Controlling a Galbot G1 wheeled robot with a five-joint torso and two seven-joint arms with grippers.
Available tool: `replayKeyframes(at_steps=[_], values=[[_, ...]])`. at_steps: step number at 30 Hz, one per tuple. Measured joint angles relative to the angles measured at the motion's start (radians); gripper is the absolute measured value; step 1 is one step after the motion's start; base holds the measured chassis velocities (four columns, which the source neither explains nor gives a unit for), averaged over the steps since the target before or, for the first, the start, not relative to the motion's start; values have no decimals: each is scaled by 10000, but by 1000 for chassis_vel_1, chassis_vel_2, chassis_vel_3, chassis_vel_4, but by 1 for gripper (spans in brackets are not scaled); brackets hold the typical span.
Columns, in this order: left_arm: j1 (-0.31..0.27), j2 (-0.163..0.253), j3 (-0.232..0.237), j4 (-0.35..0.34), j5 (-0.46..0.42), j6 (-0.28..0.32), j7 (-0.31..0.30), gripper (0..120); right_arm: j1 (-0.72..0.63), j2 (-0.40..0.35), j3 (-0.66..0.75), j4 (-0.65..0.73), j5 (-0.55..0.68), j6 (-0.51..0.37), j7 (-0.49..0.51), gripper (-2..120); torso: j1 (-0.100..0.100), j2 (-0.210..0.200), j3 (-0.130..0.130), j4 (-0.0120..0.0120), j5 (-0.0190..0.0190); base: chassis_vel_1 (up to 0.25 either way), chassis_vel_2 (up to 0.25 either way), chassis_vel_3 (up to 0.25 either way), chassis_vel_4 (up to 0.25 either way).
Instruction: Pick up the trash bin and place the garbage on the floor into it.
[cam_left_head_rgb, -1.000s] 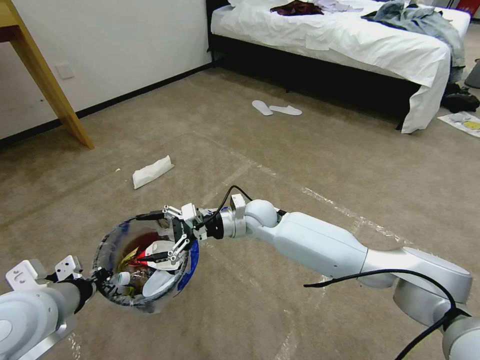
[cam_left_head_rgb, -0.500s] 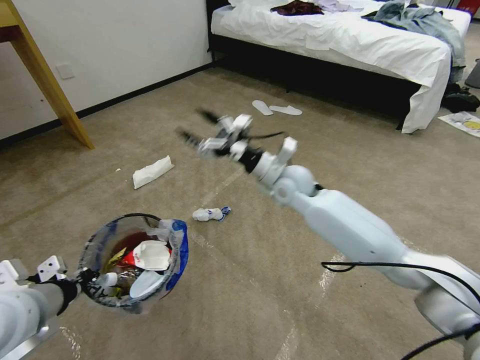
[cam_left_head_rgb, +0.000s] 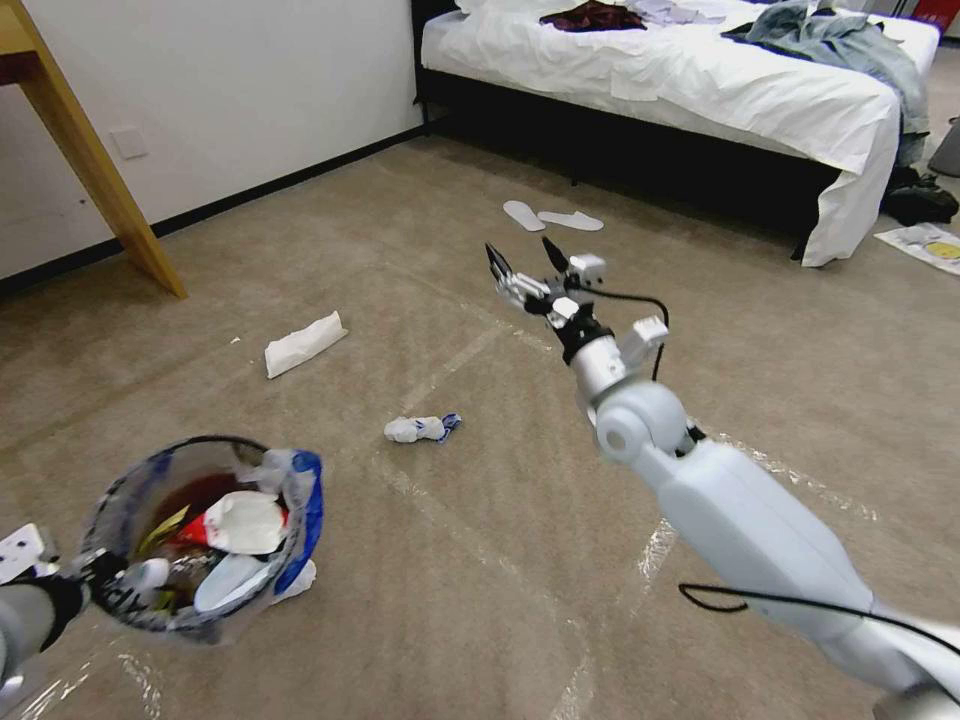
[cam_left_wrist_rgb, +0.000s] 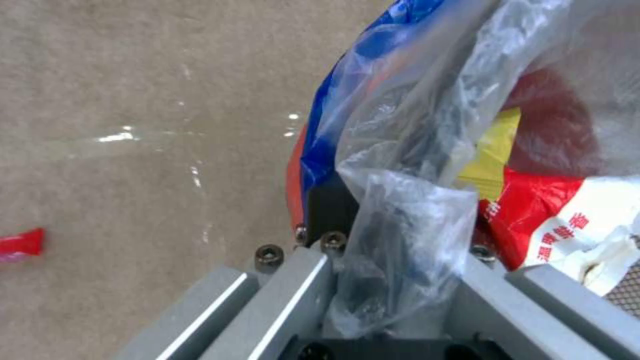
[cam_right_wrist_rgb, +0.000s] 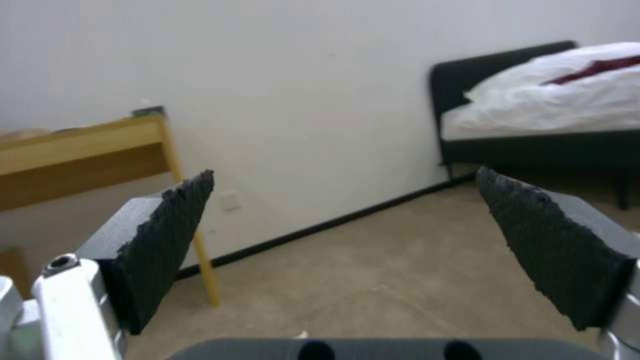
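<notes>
The trash bin (cam_left_head_rgb: 300, 505), lined with a clear bag with blue edges, hangs at the lower left in the head view. It holds a red-and-white wrapper, a yellow scrap and a bottle. My left gripper (cam_left_head_rgb: 95, 578) is shut on its near rim; the left wrist view shows the gripper (cam_left_wrist_rgb: 373, 235) clamped over rim and bag (cam_left_wrist_rgb: 413, 100). My right gripper (cam_left_head_rgb: 525, 262) is raised over the open floor, open and empty, well to the right of the bin (cam_right_wrist_rgb: 360, 240). Garbage on the carpet: a crumpled white tissue (cam_left_head_rgb: 420, 428), a folded white tissue (cam_left_head_rgb: 305, 343), a red wrapper (cam_left_wrist_rgb: 20, 244).
A bed (cam_left_head_rgb: 700, 80) with clothes on it stands at the back right, with two white slippers (cam_left_head_rgb: 552, 216) on the carpet before it. A wooden table leg (cam_left_head_rgb: 100, 180) slants at the left by the wall. Papers (cam_left_head_rgb: 930, 245) lie at the right edge.
My right gripper has lifted out of the bin and swung up and to the right, open. The bin has shifted left and lower in view, and my right arm's move has uncovered the crumpled tissue on the floor.
</notes>
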Motion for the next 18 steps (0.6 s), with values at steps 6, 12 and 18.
replayKeyframes(at_steps=[6,12,18], values=[[434,-11,-580,15,45,102,108,0,-1891,69,1204,769,-974,-57,324,100,0,0,0,-1,1,0,0,0,0],[748,-137,-910,-104,-71,165,176,0,-3881,75,2474,1504,-1737,285,183,100,0,1,-1,-2,1,0,0,0,0],[1187,-450,-1444,-294,-19,350,358,0,-5787,76,3937,2262,-2960,747,-255,100,1,1,-1,0,0,0,0,0,0]])
